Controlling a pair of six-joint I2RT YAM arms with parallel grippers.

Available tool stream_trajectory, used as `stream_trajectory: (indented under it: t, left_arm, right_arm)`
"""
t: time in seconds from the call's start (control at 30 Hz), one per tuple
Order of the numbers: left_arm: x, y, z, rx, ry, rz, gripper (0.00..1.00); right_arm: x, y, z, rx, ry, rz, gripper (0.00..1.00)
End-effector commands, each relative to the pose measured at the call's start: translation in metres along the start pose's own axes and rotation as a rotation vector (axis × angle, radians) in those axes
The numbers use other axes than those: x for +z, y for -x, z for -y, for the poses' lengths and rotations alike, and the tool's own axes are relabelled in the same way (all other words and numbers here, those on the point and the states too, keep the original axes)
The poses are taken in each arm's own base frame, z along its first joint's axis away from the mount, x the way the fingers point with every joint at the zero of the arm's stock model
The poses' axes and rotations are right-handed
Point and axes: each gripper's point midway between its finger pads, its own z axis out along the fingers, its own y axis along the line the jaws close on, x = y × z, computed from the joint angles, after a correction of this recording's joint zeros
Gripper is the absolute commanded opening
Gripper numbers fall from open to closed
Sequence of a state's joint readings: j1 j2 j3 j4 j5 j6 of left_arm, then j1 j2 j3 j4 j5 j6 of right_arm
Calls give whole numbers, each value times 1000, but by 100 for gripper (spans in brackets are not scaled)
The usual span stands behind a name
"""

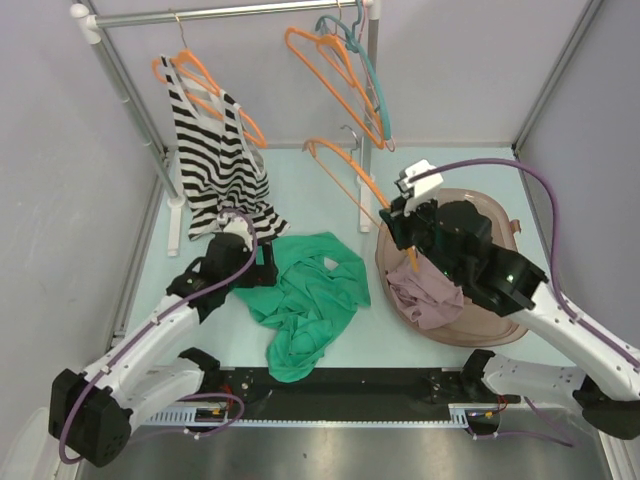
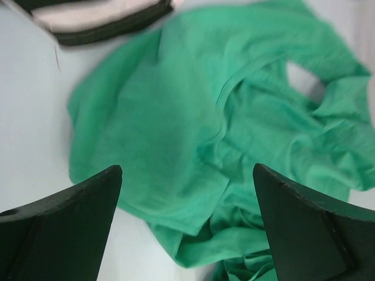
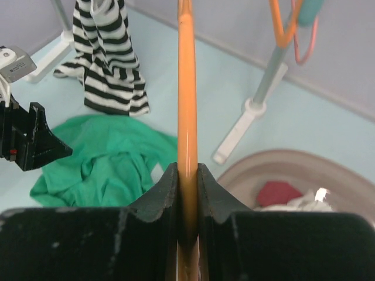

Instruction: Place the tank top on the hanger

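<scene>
I see a pale blue-green counter [image 1: 480,180], evenly lit. Plain lavender-grey walls [image 1: 480,70] close the far edge and both sides. A garment rack [image 1: 230,12] stands along the far edge on white feet. A brushed metal strip [image 1: 400,455] runs along the near edge.

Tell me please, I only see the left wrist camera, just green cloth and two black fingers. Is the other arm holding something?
Observer: Yes. The right gripper is shut on the orange hanger.
Operator: Where is it?
Observer: Right of the tank top, beside a brown basket.
Operator: What's the black-and-white thing up top?
Observer: A striped top hanging from the rack on another orange hanger.
</scene>
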State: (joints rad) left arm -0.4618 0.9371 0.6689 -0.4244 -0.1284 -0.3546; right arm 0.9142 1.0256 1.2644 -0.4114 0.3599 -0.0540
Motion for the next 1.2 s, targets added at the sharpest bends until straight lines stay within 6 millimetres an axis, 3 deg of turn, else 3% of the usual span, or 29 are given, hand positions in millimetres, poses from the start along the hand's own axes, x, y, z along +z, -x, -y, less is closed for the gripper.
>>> stream_trajectory:
  t: [0.0, 0.23, 0.47, 0.57, 0.67, 0.7, 0.83, 0.87, 0.93, 0.97, 1.07, 1.13, 1.17]
  left_arm:
    - [4, -28, -12, -150, 62, 0, 99]
    - [3, -61, -25, -295, 99, 10, 99]
    - [17, -82, -15, -421, 5, 30, 97]
    - [26, -86, -19, -464, -13, 26, 91]
    - [31, -81, -29, -494, -14, 68, 71]
    - [31, -75, -30, -503, -20, 94, 57]
    - [22, -43, -26, -438, -38, 152, 48]
    - [17, -26, -26, -415, -22, 171, 41]
    - [14, -13, -29, -337, 0, 178, 29]
    - [14, -1, -27, -312, 0, 168, 17]
    - [20, 28, -35, -269, -8, 136, 3]
    - [26, 44, -40, -240, -14, 126, 3]
    - [24, 66, -43, -237, -7, 144, 9]
  right_arm:
    - [-26, -18, 2, 133, 3, -13, 0]
    - [-39, -40, 0, 153, 24, -49, 0]
    - [-36, -44, -6, 141, 59, -51, 0]
    - [-36, -44, -9, 134, 74, -55, 0]
    - [-37, -45, -10, 138, 85, -54, 0]
    - [-38, -45, -10, 140, 84, -56, 0]
    - [-38, -54, -10, 137, 76, -83, 0]
    - [-37, -58, -10, 133, 78, -93, 0]
    - [-37, -62, -12, 139, 81, -106, 0]
    - [-37, -63, -13, 143, 85, -108, 0]
    - [-37, -70, -17, 153, 101, -128, 0]
    - [-37, -74, -21, 160, 118, -139, 0]
    - [-37, -75, -22, 162, 122, -146, 0]
